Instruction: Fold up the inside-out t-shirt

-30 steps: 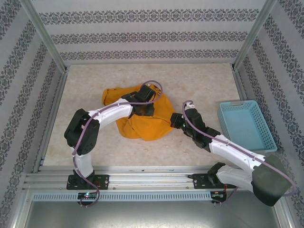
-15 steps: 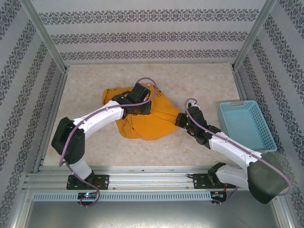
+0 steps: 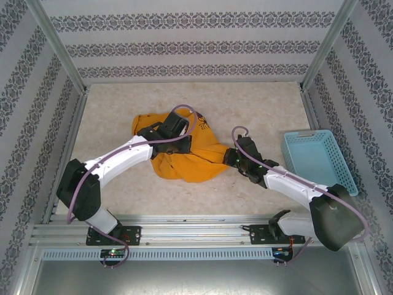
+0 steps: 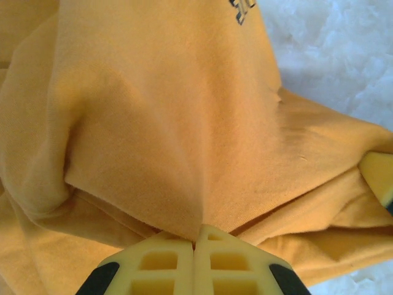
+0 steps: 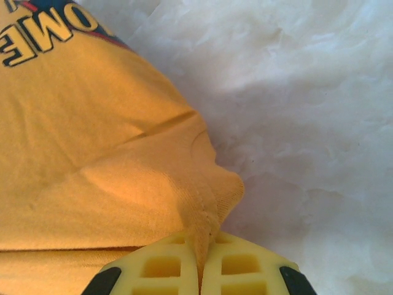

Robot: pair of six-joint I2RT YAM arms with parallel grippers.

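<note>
Two grippers clamp the same crumpled garment. The left gripper (image 4: 195, 236) has its jaws pressed fully together on a fold near the middle of the inside-out t-shirt (image 3: 187, 161). The right gripper (image 5: 199, 246) has its jaws closed tight on a hemmed edge at the shirt's right side.

The mustard-orange shirt lies bunched in a heap at the middle of the table (image 3: 258, 104), well apart from the light-blue basket (image 3: 316, 161) at the right edge. Dark lettering (image 5: 43, 31) shows on the cloth just beyond the right gripper's hold.

The shirt is nowhere near flat, so the fold itself looks not yet begun, and spreading comes first. Both pinches are thin, so a pull in opposite directions could slide the cloth out of one pair of jaws. The right is the likelier to lose it, since it holds only a narrow tip of hem. The left gripper may have caught more than one layer, in which case lifting would drag the whole heap rather than open it. A hard tug could also twist the shirt tighter or sweep it towards the basket.
</note>
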